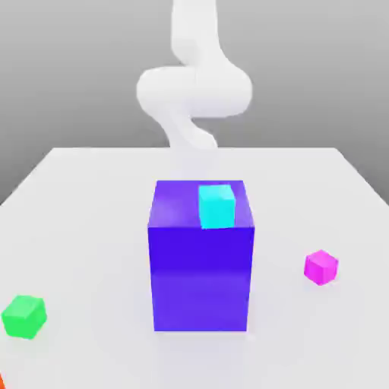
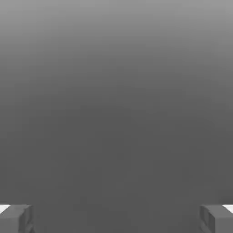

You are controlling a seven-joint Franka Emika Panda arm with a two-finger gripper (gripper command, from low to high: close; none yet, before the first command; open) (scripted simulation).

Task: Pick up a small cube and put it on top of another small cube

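Orange-red sliver (image 1: 1, 382) nearest; claw (image 2: 116, 219) apart, empty, presumably to admit magenta cube (image 1: 321, 267); blue block (image 1: 200, 277), flat-topped, supports cyan cube (image 1: 217, 207).

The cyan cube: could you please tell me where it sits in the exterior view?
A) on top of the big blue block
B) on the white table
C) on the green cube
A: the cyan cube rests on the top face of the big blue block.

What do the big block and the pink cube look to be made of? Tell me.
Big block: possibly smooth plastic, slightly glossy, given the paler band across its front.

Pink cube: perhaps plastic too; flat, even colour, no grain, though painted wood is possible.
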